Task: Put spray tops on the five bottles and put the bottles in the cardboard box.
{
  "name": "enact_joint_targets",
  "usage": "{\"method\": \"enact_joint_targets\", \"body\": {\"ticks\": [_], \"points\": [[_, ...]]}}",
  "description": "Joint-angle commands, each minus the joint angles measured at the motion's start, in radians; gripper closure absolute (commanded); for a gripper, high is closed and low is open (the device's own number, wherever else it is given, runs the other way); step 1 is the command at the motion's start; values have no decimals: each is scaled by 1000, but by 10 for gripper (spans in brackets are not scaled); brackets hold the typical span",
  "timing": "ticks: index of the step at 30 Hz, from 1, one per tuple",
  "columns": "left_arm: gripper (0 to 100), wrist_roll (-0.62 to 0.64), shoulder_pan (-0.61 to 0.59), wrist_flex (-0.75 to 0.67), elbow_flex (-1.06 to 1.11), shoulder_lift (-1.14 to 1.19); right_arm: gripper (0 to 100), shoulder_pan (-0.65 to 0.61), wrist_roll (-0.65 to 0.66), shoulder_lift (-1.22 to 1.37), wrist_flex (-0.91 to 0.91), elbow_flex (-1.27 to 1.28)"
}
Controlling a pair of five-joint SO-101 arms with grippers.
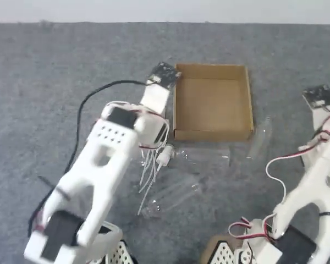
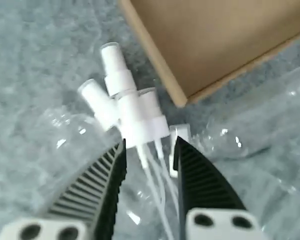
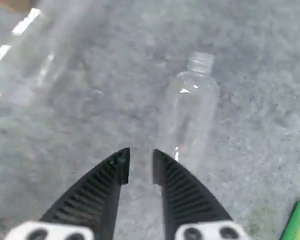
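White spray tops (image 2: 132, 115) lie by the left gripper (image 2: 150, 144), jaws parted; the right gripper (image 3: 140, 152), seemingly ajar, beside a clear bottle (image 3: 190, 110).

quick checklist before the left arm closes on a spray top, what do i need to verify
1. Left gripper open: ok, jaws stand apart right at the spray tops.
2. One top singled out: not ok, the spray tops lie bunched and touching.
3. Bottle ready for capping: not ok, the bottle lies on its side, neck bare, ahead of the right gripper and not gripped.
4. Right gripper open: ok, a narrow gap shows between its jaws.
5. Cardboard box open side up beside the tops: ok.
6. Whether closing now catches only one top: cannot tell.
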Motion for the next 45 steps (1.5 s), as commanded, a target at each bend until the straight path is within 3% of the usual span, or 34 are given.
{"method": "enact_joint_targets", "body": {"ticks": [1, 10, 25, 34, 45], "points": [[852, 41, 20, -57, -105, 101, 883, 50, 21, -50, -150, 77], [852, 64, 9, -63, -231, 308, 864, 81, 29, -50, -288, 181], [852, 57, -69, -63, -323, 466, 864, 79, 77, -50, -292, 207], [958, 57, -68, -57, -318, 483, 864, 81, 77, -50, -291, 207], [987, 66, -66, 0, -323, 331, 864, 81, 77, -50, -286, 207]]}}
